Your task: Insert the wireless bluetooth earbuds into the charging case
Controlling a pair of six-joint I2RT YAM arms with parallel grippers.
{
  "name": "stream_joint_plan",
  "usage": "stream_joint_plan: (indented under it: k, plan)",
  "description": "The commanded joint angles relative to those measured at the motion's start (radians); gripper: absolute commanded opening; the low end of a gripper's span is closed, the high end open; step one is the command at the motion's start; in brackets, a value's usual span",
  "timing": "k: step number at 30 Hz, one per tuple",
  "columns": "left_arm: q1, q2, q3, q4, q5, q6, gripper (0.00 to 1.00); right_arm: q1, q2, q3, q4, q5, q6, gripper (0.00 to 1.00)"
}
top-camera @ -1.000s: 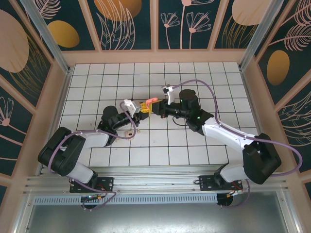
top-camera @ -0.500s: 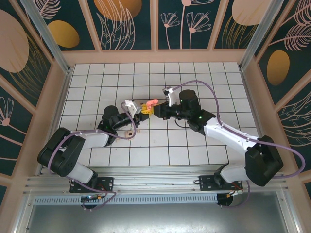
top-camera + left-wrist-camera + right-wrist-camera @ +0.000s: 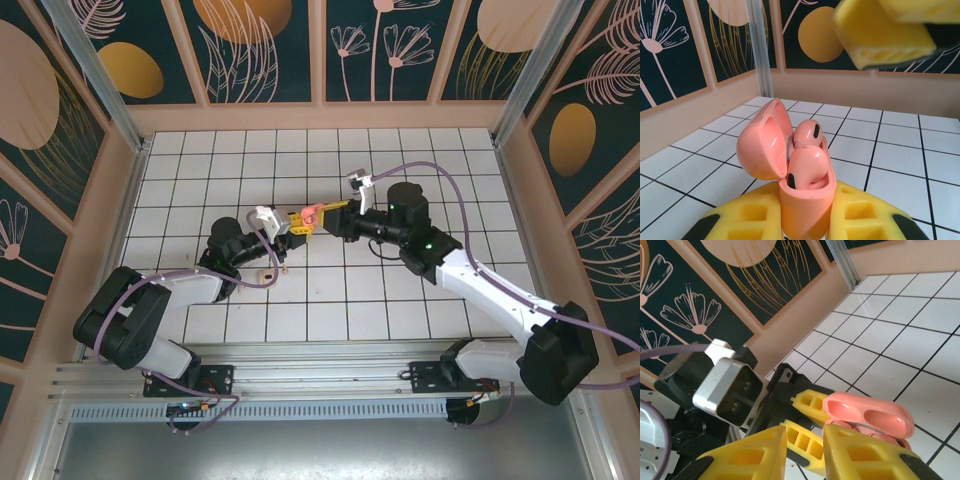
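Case [image 3: 805,202] is sitting clamped in left gripper [image 3: 296,222], lid open, two pink earbuds [image 3: 808,166] seated inside. Right gripper [image 3: 805,430] is hovering just beside, fingers narrowly apart, empty.

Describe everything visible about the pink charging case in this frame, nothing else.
The charging case is glossy coral-pink plastic, rounded, standing upright with its hinged lid swung open to the side. Two matching pink earbuds sit in its wells, dark spots showing. The left gripper clamps its body between yellow fingers, above the tiled table.
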Motion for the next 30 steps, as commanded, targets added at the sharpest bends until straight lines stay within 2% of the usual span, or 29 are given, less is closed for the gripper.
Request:
stream_joint_plan:
  k: [1,3,8,9,13,19,23,27,30]
  plan:
    - [-0.005,-0.026,0.027,0.019,0.039,0.010,0.08,-0.023,-0.037,-0.007,0.023,-0.019,-0.029,0.26]
    - [-0.004,-0.031,0.036,-0.003,0.057,0.005,0.08,-0.048,-0.051,-0.006,0.009,-0.030,-0.041,0.27]
    - [-0.005,-0.054,0.048,-0.077,0.095,0.004,0.08,-0.100,-0.041,0.012,0.004,-0.160,-0.053,0.32]
    - [-0.004,-0.062,0.051,-0.097,0.103,0.008,0.08,-0.135,-0.032,0.021,-0.006,-0.181,-0.064,0.34]
    - [-0.005,-0.086,0.069,-0.170,0.137,0.018,0.08,-0.154,0.008,0.067,-0.061,-0.230,-0.144,0.40]
    - [-0.005,-0.113,0.092,-0.297,0.161,0.079,0.08,-0.188,0.002,0.060,-0.019,-0.300,-0.260,0.50]
    - [-0.004,-0.128,0.120,-0.365,0.158,0.098,0.08,-0.189,0.006,0.077,-0.090,-0.336,-0.470,0.55]
    - [-0.005,-0.155,0.122,-0.415,0.134,0.133,0.09,-0.190,0.018,0.151,-0.301,-0.399,-0.763,0.63]
    - [-0.005,-0.169,0.123,-0.450,0.127,0.161,0.09,-0.190,0.049,0.228,-0.451,-0.397,-0.892,0.65]
